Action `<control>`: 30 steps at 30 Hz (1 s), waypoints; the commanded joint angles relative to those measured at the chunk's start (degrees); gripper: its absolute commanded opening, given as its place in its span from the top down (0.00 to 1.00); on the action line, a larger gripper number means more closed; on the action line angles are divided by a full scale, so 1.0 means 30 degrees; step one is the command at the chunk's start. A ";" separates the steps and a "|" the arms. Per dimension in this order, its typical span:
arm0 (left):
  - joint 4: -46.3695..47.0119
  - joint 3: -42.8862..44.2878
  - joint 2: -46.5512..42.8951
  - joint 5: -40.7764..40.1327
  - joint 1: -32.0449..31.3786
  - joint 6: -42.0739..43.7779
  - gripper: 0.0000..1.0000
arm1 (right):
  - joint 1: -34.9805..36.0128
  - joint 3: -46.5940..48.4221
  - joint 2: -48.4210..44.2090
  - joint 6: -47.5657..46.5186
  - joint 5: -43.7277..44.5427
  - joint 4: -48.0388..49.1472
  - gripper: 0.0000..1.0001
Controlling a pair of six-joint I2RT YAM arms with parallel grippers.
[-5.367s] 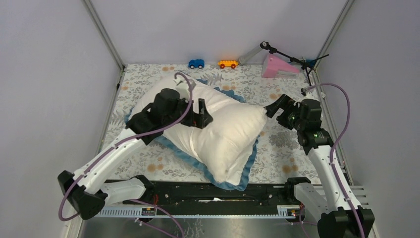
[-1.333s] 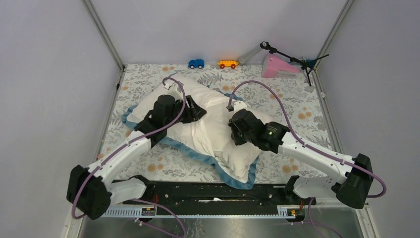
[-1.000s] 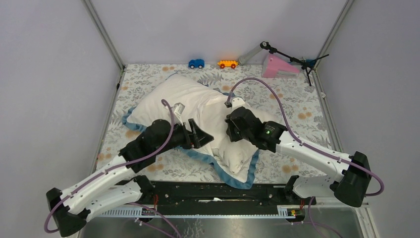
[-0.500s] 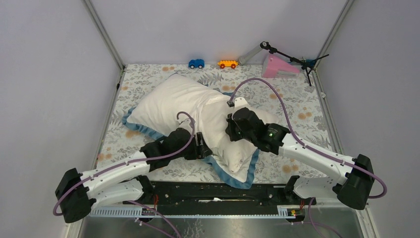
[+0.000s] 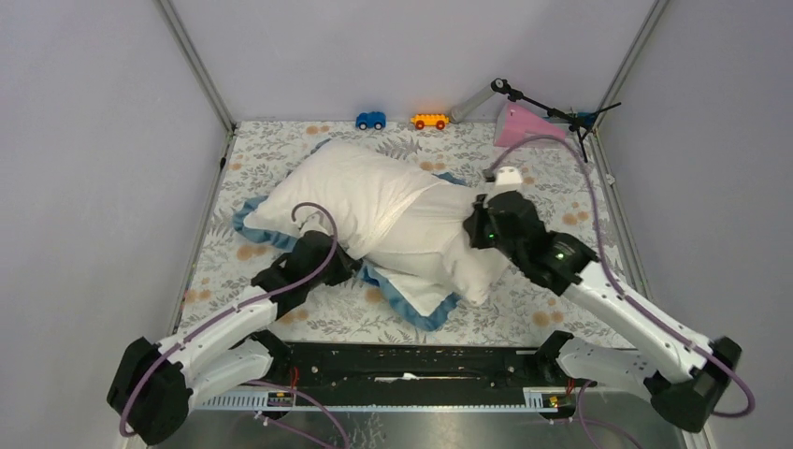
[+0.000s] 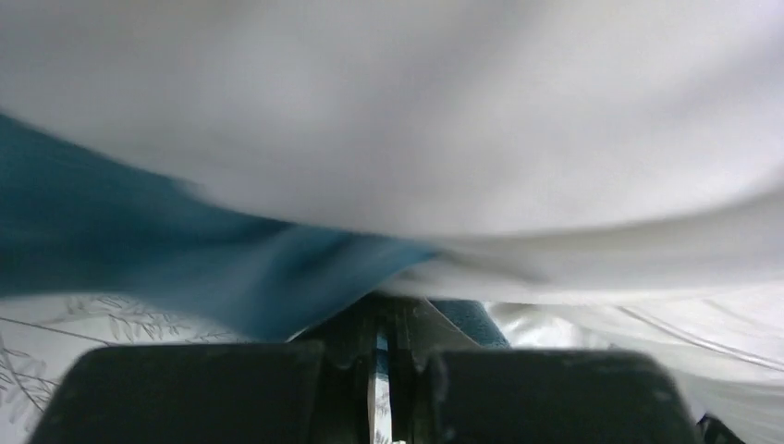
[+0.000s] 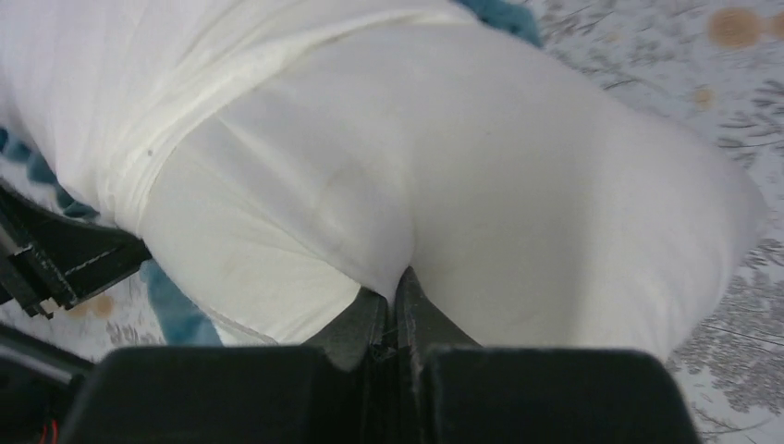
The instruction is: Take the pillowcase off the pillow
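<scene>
— Cream-white, the pillow [image 5: 447, 251] lies across the middle of the overhead frame with its lower-right end bare. The pillowcase [image 5: 341, 187], white face up, covers the upper-left end.

— And the grippers?

— Overhead, the left gripper [image 5: 344, 267] sits at the case's lower rim and the right gripper [image 5: 479, 232] on the bare end. From there I cannot tell how either one's fingers stand.

— The wrist views settle that. In the right wrist view the fingers are pressed together at lower centre, with a fold of the pillow's fabric nipped between them. The left wrist view is blurred, but the fingers are nearly closed. Their tips are under the blue edging [image 6: 231, 268], with a sliver of blue between them.

— Anything seen only overhead?

— The floral table cloth [image 5: 273, 152] all around, and the edging tracing the case's left and lower sides.
</scene>
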 commanded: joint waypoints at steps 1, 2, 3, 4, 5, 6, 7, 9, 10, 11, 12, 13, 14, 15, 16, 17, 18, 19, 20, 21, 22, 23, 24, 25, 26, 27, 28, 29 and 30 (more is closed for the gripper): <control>-0.0380 -0.0956 -0.1543 -0.0869 0.3132 0.0612 1.00 | -0.3290 0.0728 -0.3680 -0.0414 0.3441 -0.0236 1.00; -0.0635 -0.0834 -0.1802 -0.1094 0.3644 0.0706 1.00 | -0.3490 0.0828 -0.4072 -0.0616 0.3927 -0.0454 1.00; -0.0916 -0.0573 -0.2057 -0.1331 0.4090 0.0798 1.00 | -0.3563 0.0979 -0.4396 -0.0803 0.4402 -0.0645 1.00; -0.1109 -0.0233 -0.2313 -0.1514 0.4167 0.0938 1.00 | -0.3583 0.1145 -0.4481 -0.0995 0.4790 -0.0841 1.00; -0.1166 0.0070 -0.2597 -0.1607 0.4177 0.1175 1.00 | -0.3571 0.1330 -0.4513 -0.1106 0.4858 -0.1034 1.00; -0.1257 0.0426 -0.2860 -0.1779 0.4178 0.1344 1.00 | -0.3573 0.1456 -0.4466 -0.1172 0.4793 -0.1168 1.00; -0.1448 0.0822 -0.3202 -0.1999 0.4178 0.1515 1.00 | -0.3570 0.1553 -0.4372 -0.1246 0.4616 -0.1207 1.00; -0.1638 0.1649 -0.3732 -0.2239 0.4178 0.1992 1.00 | -0.3594 0.1562 -0.4063 -0.1470 0.3623 -0.1223 1.00; -0.1800 0.2391 -0.3899 -0.2294 0.4178 0.2039 1.00 | -0.3572 0.1562 -0.3794 -0.1587 0.3064 -0.1236 1.00; -0.2003 0.3078 -0.4019 -0.2177 0.4178 0.2038 1.00 | -0.3591 0.1562 -0.3446 -0.1631 0.2456 -0.1252 1.00; -0.2120 0.3919 -0.4052 -0.1781 0.4178 0.2144 1.00 | -0.3579 0.1562 -0.3120 -0.1647 0.1885 -0.1261 1.00; -0.2197 0.4745 -0.3990 -0.1125 0.4178 0.2322 1.00 | -0.3592 0.1536 -0.2732 -0.1660 0.1400 -0.1255 1.00; -0.2301 0.5716 -0.3862 -0.0657 0.4178 0.2545 1.00 | -0.3568 0.1507 -0.2390 -0.1636 0.1047 -0.1280 1.00; -0.2487 0.6757 -0.3648 -0.0364 0.4178 0.2830 1.00 | -0.3591 0.1482 -0.2106 -0.1593 0.0823 -0.1268 1.00; -0.2880 0.7825 -0.3379 -0.0192 0.4178 0.3180 1.00 | -0.3594 0.1431 -0.1858 -0.1540 0.0700 -0.1271 1.00; -0.3266 0.8958 -0.3115 -0.0010 0.4178 0.3649 1.00 | -0.3580 0.1377 -0.1688 -0.1533 0.0615 -0.1267 1.00; -0.3530 0.9934 -0.2778 0.0204 0.4178 0.4304 1.00 | -0.3578 0.1337 -0.1542 -0.1613 0.0542 -0.1249 1.00; -0.3838 1.0778 -0.2472 0.0329 0.4185 0.4866 1.00 | -0.3578 0.1307 -0.1458 -0.1729 0.0481 -0.1253 0.98; -0.4085 1.1433 -0.2192 0.0393 0.4179 0.5266 1.00 | -0.3581 0.1299 -0.1392 -0.1890 0.0346 -0.1269 0.91; -0.4266 1.1837 -0.1930 0.0554 0.4178 0.5554 1.00 | -0.3571 0.1272 -0.1348 -0.2145 0.0120 -0.1249 0.78; -0.4230 1.2063 -0.1711 0.0922 0.4178 0.5819 1.00 | -0.3588 0.1291 -0.1320 -0.2495 -0.0245 -0.1255 0.63; -0.4050 1.2154 -0.1475 0.1419 0.4178 0.5905 1.00 | -0.3590 0.1356 -0.1333 -0.2912 -0.0851 -0.1269 0.49; -0.3745 1.2062 -0.1196 0.2092 0.4178 0.5945 1.00 | -0.3594 0.1481 -0.1362 -0.3254 -0.2053 -0.1293 0.36; -0.3385 1.1891 -0.0989 0.2894 0.4178 0.5965 1.00 | -0.3576 0.1705 -0.1395 -0.3557 -0.3241 -0.1296 0.23; -0.3054 1.1751 -0.0714 0.3738 0.4163 0.5941 1.00 | -0.3596 0.1924 -0.1399 -0.3693 -0.4199 -0.1300 0.16; -0.2841 1.1690 -0.0420 0.4558 0.4161 0.5957 1.00 | -0.3576 0.2277 -0.1323 -0.3656 -0.4916 -0.1337 0.10; -0.2774 1.1741 -0.0141 0.5206 0.4150 0.6039 1.00 | -0.3592 0.2647 -0.1141 -0.3592 -0.5485 -0.1429 0.06; -0.2769 1.1802 0.0099 0.5653 0.4149 0.6130 1.00 | -0.3598 0.3177 -0.0884 -0.3544 -0.6014 -0.1653 0.03; -0.2864 1.1909 0.0268 0.5896 0.4149 0.6233 1.00 | -0.3576 0.3745 -0.0533 -0.3487 -0.6604 -0.1971 0.01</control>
